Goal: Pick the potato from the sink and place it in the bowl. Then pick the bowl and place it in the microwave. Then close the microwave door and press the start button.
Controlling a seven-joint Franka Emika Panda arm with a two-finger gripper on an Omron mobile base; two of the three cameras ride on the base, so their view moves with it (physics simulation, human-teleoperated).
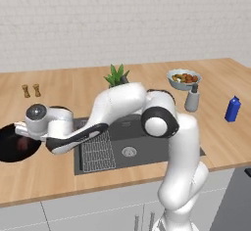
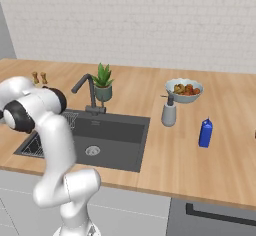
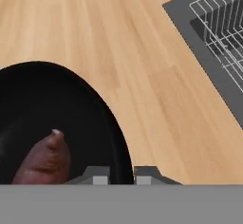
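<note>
The glossy black bowl [image 3: 57, 109] sits on the wooden counter left of the sink [image 1: 142, 139], and the reddish-brown potato [image 3: 45, 161] lies inside it. My gripper [image 3: 122, 176] stands over the bowl's near right rim. One fingertip is inside the bowl and one outside, and the two are still apart, not yet closed on the rim. In the left base view the hand reaches left to the bowl [image 1: 12, 147], gripper [image 1: 20, 129] at its edge. The sink [image 2: 110, 135] holds a wire rack [image 1: 98, 151] and a round drain. The microwave and its door are out of view.
Two small wooden shakers [image 1: 30, 90] stand behind the bowl. A potted plant [image 2: 102, 82] and dark faucet [image 2: 87, 92] sit behind the sink. Right of it are a soap dispenser [image 2: 169, 112], a pale bowl of food [image 2: 183, 90] and a blue bottle [image 2: 205, 132].
</note>
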